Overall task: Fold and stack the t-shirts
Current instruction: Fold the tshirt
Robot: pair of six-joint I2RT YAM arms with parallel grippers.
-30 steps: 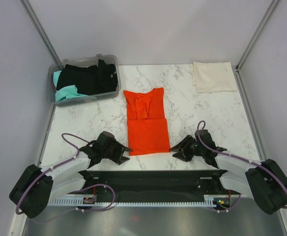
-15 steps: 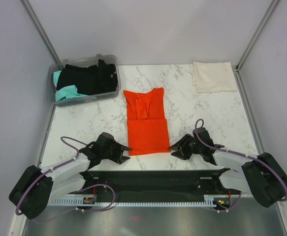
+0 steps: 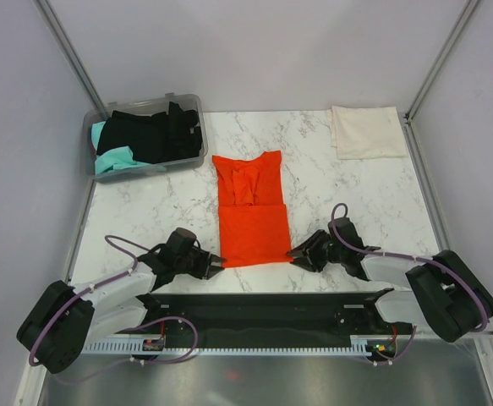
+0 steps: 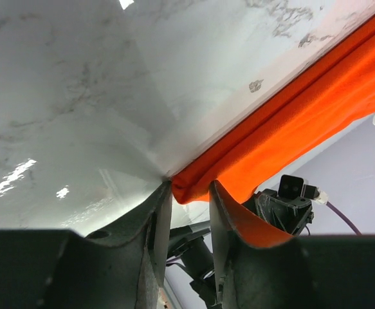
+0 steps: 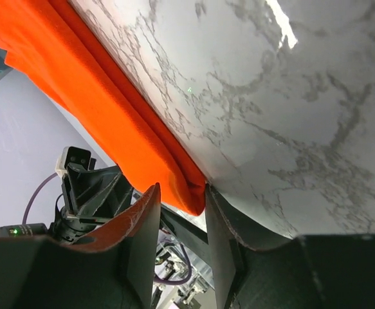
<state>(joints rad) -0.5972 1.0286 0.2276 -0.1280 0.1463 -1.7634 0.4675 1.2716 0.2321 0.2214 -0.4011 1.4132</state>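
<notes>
Risk sits at the two near corners of the orange-red t-shirt [image 3: 250,220], which lies flat and partly folded on the marble table [image 3: 356,194]. I have the left gripper [image 3: 216,263] at its near left corner and the right gripper [image 3: 293,253] at its near right corner. In each wrist view the jaws stand narrowly apart with the layered hem between them. I cannot tell whether either pair bites the cloth yet.

Likely faults, in my judgement:
- A jaw catches only the top layer, and the fold opens on lifting.
- One corner holds while the other slips, and the hem skews.
- A finger drags on the marble and bunches the cloth.

The cream-white t-shirt [image 3: 367,131], beyond its far right corner, lies well apart.
</notes>
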